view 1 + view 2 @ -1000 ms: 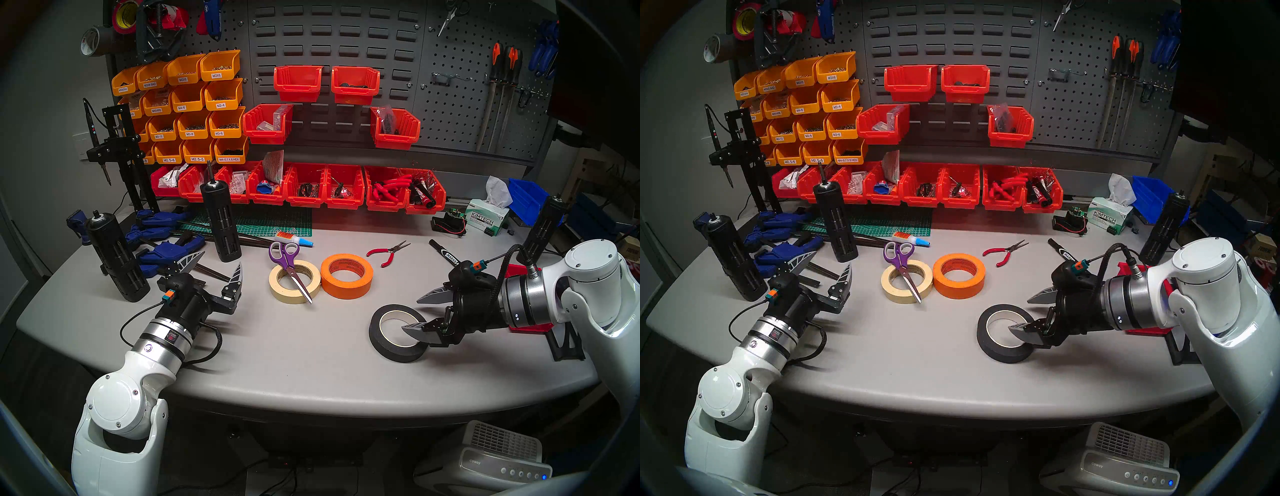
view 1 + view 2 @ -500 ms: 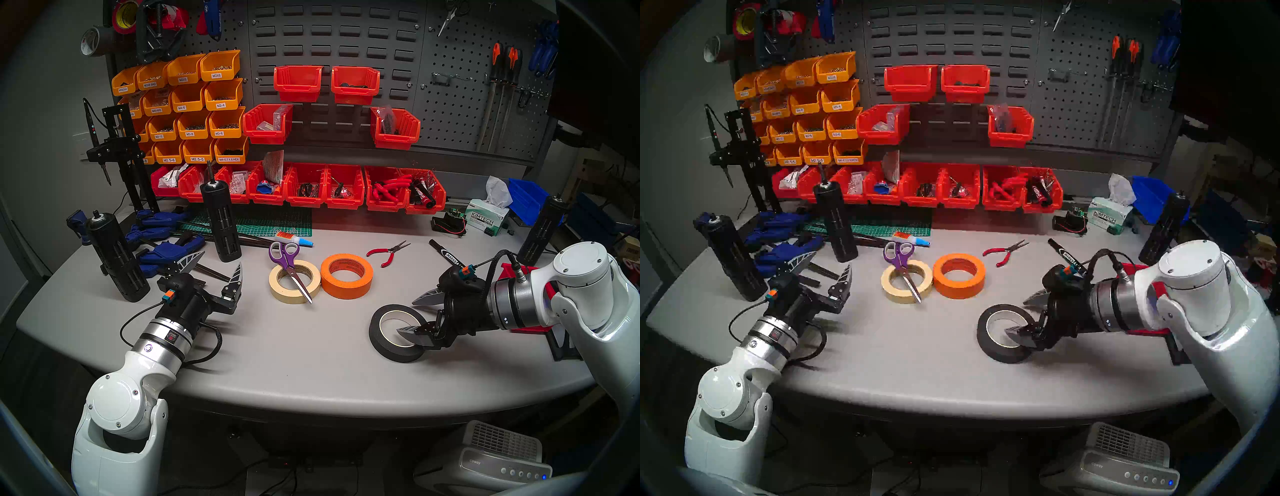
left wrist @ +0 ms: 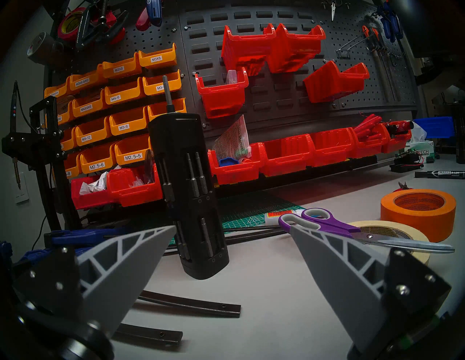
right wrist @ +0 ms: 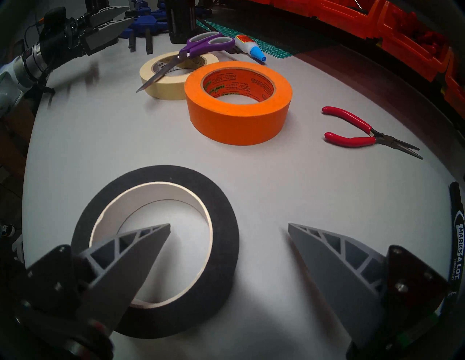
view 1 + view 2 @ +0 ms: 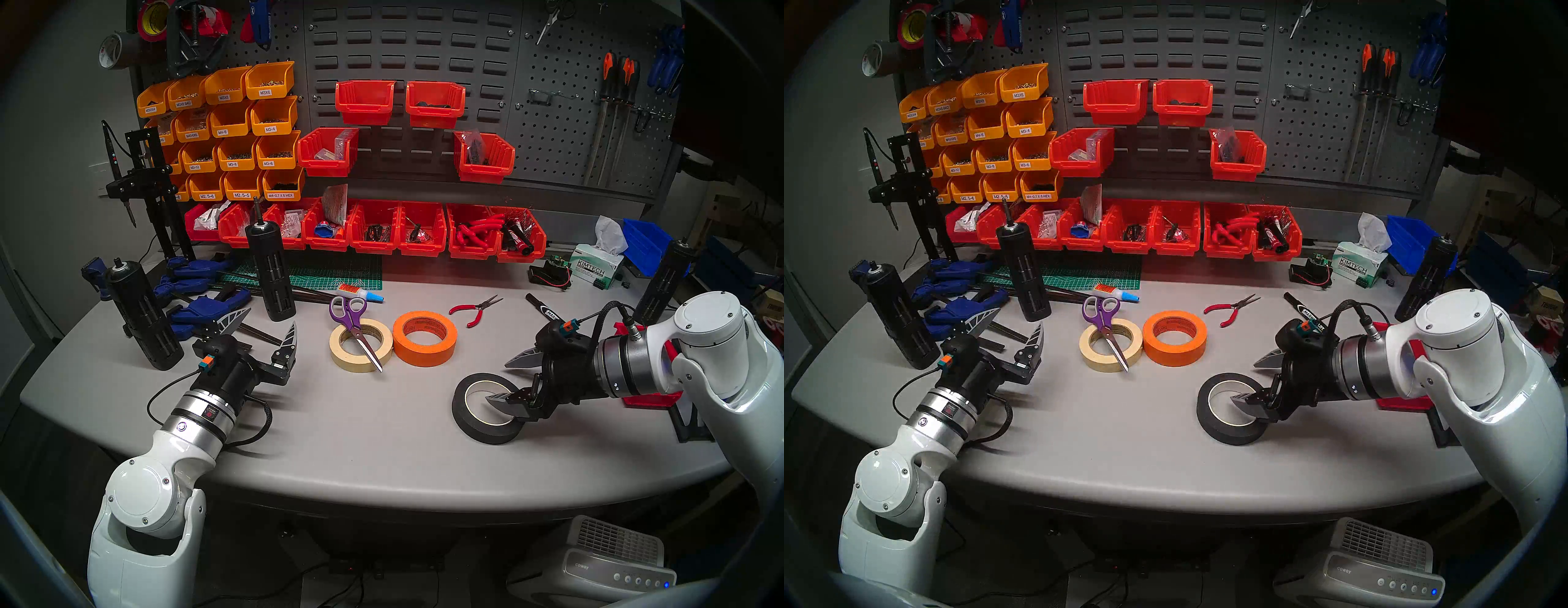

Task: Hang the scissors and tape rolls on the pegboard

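A black tape roll [image 5: 460,407] [image 4: 173,173] lies flat at the front right of the table. My right gripper [image 5: 496,382] [image 4: 229,224] is open and straddles the roll's right rim, with one finger over the white-lined hole and the other outside. The orange roll [image 5: 424,356] and beige roll [image 5: 360,366] lie side by side mid-table. The purple-handled scissors [image 5: 360,335] rest across the beige roll. My left gripper [image 5: 271,317] [image 3: 232,226] hovers open and empty, left of the beige roll. The pegboard [image 5: 560,140] stands at the back right, with hooks.
Red-handled pliers [image 5: 475,312], a black marker [image 5: 547,312] and a glue bottle [image 5: 360,293] lie behind the rolls. Black bit holders [image 5: 271,271] and blue clamps [image 5: 203,305] crowd the left. Red bins [image 5: 382,229] line the back, a tissue box [image 5: 596,267] sits right.
My right gripper has edged left, bringing its near finger further over the black roll's hole. Its jaws stay open. The left arm and all objects are unmoved.
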Controlling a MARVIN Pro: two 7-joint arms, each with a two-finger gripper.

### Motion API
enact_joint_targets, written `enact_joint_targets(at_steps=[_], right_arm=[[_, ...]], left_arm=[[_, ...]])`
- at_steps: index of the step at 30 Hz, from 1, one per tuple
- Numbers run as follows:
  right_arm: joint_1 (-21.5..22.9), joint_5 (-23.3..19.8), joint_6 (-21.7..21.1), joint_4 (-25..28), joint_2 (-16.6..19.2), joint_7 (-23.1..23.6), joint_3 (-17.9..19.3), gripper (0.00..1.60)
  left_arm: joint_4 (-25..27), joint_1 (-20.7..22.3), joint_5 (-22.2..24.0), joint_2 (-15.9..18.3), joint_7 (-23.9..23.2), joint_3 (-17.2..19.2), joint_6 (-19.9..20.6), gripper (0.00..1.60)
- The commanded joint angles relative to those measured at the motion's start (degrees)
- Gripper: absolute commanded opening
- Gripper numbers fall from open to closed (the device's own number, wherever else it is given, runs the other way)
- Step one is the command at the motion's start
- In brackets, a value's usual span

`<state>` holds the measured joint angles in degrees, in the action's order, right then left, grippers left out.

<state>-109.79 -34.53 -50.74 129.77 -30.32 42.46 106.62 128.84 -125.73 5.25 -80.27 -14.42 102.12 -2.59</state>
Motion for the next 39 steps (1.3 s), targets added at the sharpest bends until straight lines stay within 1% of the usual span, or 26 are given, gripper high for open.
enact_joint_targets(at_steps=[1,9,12,18,20,21,22,23,26,27,28,30,32,34,35,36,38,39], right_arm=[[1.8,0.2,0.2,-0.4,1.5,0.0,-0.6,1.60],[2.6,0.3,0.4,-0.6,2.1,-0.5,-1.7,1.60],[3.3,0.6,0.6,-0.7,3.1,-0.4,-2.4,1.60],[5.6,0.7,0.3,-0.9,4.5,-0.7,-4.4,1.60],[6.5,0.7,0.4,-1.1,4.6,-0.9,-5.2,1.49],[7.0,0.6,0.3,-1.2,4.6,-0.9,-5.6,1.40],[7.0,0.6,0.3,-1.2,4.6,-0.9,-5.6,1.40],[8.1,0.3,0.2,-1.4,4.6,-1.0,-6.5,1.43],[9.5,0.1,0.0,-1.5,4.6,-1.1,-7.9,1.34],[9.9,0.1,-0.1,-1.6,4.7,-1.1,-8.3,1.25],[9.9,0.1,-0.1,-1.6,4.7,-1.1,-8.3,1.25],[11.3,-0.2,-0.4,-1.7,4.7,-1.2,-9.5,1.11],[12.0,-0.3,-0.5,-1.9,4.8,-1.3,-10.2,1.04],[12.7,-0.4,-0.6,-2.0,4.8,-1.5,-10.8,0.73],[13.1,-0.4,-0.6,-2.1,4.8,-1.6,-11.2,0.67],[13.5,-0.5,-0.6,-2.3,4.8,-1.6,-11.5,0.63],[13.9,-0.5,-0.7,-2.4,4.9,-1.6,-11.9,0.63],[14.1,-0.5,-0.7,-2.5,4.9,-1.7,-12.1,0.52]], left_arm=[[0.7,0.0,0.0,0.0,0.0,-0.1,-0.3,1.60],[0.7,0.0,0.0,0.0,0.0,-0.1,-0.3,1.60],[0.7,0.0,0.0,0.0,0.0,-0.1,-0.3,1.60],[0.7,0.0,0.0,0.0,0.0,-0.1,-0.3,1.60],[0.7,0.0,0.0,0.0,0.0,-0.1,-0.3,1.60],[0.7,0.0,0.0,0.0,0.0,-0.1,-0.3,1.60],[0.7,0.0,0.0,0.0,0.0,-0.1,-0.3,1.60],[0.7,0.0,0.0,0.0,0.0,-0.1,-0.3,1.60],[0.7,0.0,0.0,0.0,0.0,-0.1,-0.3,1.60],[0.7,0.0,0.0,0.0,0.0,-0.1,-0.3,1.60],[0.7,0.0,0.0,0.0,0.0,-0.1,-0.3,1.60],[0.7,0.0,0.0,0.0,0.0,-0.1,-0.3,1.60],[0.7,0.0,0.0,0.0,0.0,-0.1,-0.3,1.60],[0.7,0.0,0.0,0.0,0.0,-0.1,-0.3,1.60],[0.7,0.0,0.0,0.0,0.0,-0.1,-0.3,1.60],[0.7,0.0,0.0,0.0,0.0,-0.1,-0.3,1.60],[0.7,0.0,0.0,0.0,0.0,-0.1,-0.3,1.60],[0.7,0.0,0.0,0.0,0.0,-0.1,-0.3,1.60]])
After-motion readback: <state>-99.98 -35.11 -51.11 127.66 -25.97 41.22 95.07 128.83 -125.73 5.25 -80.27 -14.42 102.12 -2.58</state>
